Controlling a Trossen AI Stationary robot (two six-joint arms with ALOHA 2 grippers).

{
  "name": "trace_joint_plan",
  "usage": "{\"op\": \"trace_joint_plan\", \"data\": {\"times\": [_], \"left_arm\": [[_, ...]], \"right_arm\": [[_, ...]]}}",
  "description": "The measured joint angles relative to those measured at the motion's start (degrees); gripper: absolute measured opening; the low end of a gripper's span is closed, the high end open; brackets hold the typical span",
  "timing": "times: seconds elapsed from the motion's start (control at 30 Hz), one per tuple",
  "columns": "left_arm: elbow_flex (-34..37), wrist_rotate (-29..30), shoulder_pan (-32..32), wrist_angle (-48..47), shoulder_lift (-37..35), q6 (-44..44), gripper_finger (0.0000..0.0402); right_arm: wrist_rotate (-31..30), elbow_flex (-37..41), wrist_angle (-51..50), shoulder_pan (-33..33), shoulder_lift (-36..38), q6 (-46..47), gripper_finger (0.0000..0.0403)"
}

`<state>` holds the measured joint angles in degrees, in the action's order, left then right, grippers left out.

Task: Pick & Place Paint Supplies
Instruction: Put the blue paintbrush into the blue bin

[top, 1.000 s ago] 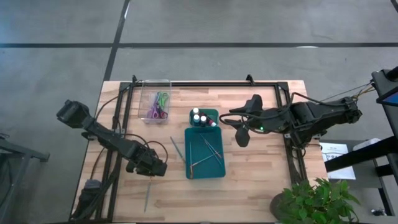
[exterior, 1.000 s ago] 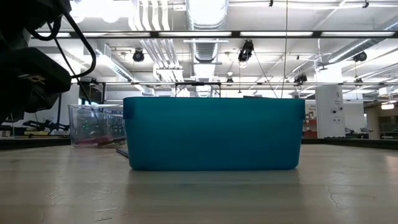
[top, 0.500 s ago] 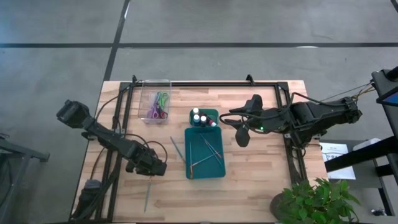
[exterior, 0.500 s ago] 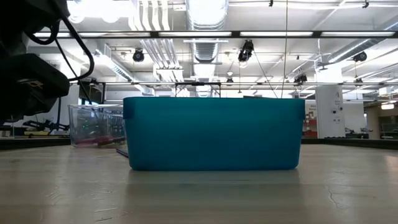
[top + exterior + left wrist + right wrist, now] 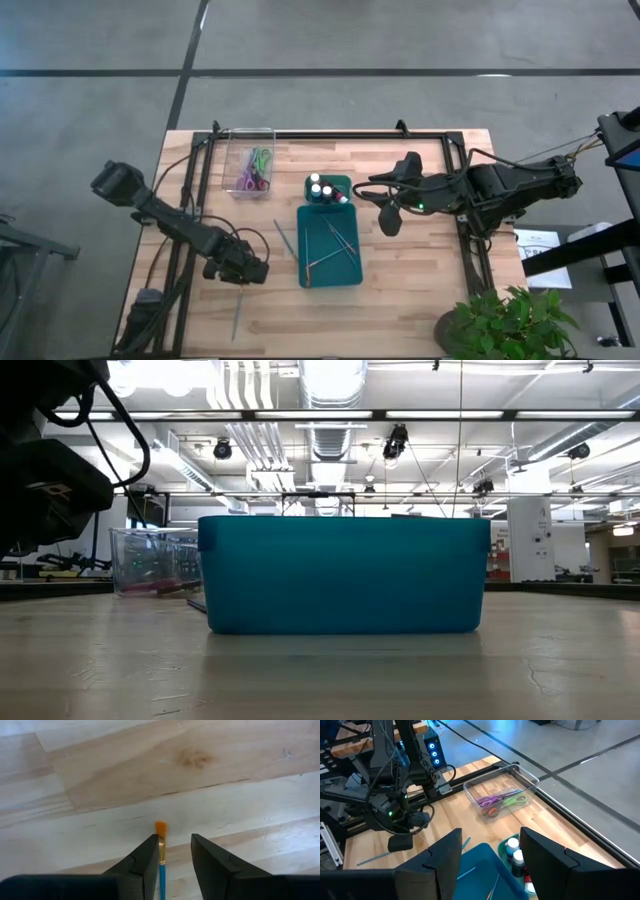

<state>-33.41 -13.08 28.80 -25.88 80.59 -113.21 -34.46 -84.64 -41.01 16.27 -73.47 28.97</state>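
My left gripper (image 5: 243, 274) hangs low over the near left part of the table, open (image 5: 174, 865). A thin blue-handled brush (image 5: 162, 870) with orange bristles (image 5: 160, 827) lies flat on the wood between its fingers; its handle runs toward the near edge (image 5: 238, 312). My right gripper (image 5: 390, 214) waits open (image 5: 490, 870) to the right of the teal tray (image 5: 352, 272). The tray holds several thin brushes (image 5: 335, 240); small white-capped paint bottles (image 5: 320, 189) stand in a small green tray behind it. One more brush (image 5: 283, 238) lies left of the tray. Purple and green scissors (image 5: 254, 168) lie in the clear box. My left gripper comes from above, fingers pointing down, astride the brush's shaft just behind the bristles (image 5: 161, 851). The shaft runs close along the inner face of one finger (image 5: 150, 862). Whether that finger touches it I cannot tell. The brush lies flat on the table.
The clear box (image 5: 250, 160) stands at the far left and shows behind the tray (image 5: 340, 575) in the low view (image 5: 150, 560). A black frame (image 5: 330, 134) runs along the far edge and both sides. A potted plant (image 5: 500, 320) stands at the near right corner.
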Motion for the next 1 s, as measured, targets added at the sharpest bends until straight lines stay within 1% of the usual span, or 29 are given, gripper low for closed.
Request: {"op": "trace_joint_plan", "data": {"times": [0.13,0.3,0.53,0.63,0.8,0.83,1.0], "left_arm": [[-0.02,-0.20,0.04,1.41,1.68,0.00,0.0121],[-0.77,-1.81,0.07,3.83,4.79,0.04,0.0121],[-0.81,-2.17,0.31,3.36,5.41,0.07,0.0114],[-0.76,-2.08,0.38,2.75,5.44,0.59,0.0091],[-0.70,-1.73,0.48,1.52,5.45,1.41,0.0021],[-0.70,-1.62,0.48,1.50,5.45,1.93,0.0013],[-0.70,-1.54,0.48,1.28,5.45,2.88,0.0009]], "right_arm": [[0.00,0.00,0.00,0.00,0.00,0.00,0.0198],[0.05,-0.02,-0.02,0.00,0.00,0.02,0.0198],[0.27,-0.08,-0.02,0.09,0.00,0.02,0.0198],[0.33,-0.09,-0.02,0.09,0.00,0.02,0.0198],[0.46,-0.09,-0.04,0.09,0.00,0.02,0.0198],[0.46,-0.09,-0.02,0.09,0.00,0.02,0.0198],[0.47,-0.08,-0.04,0.09,0.00,0.01,0.0198]]}}
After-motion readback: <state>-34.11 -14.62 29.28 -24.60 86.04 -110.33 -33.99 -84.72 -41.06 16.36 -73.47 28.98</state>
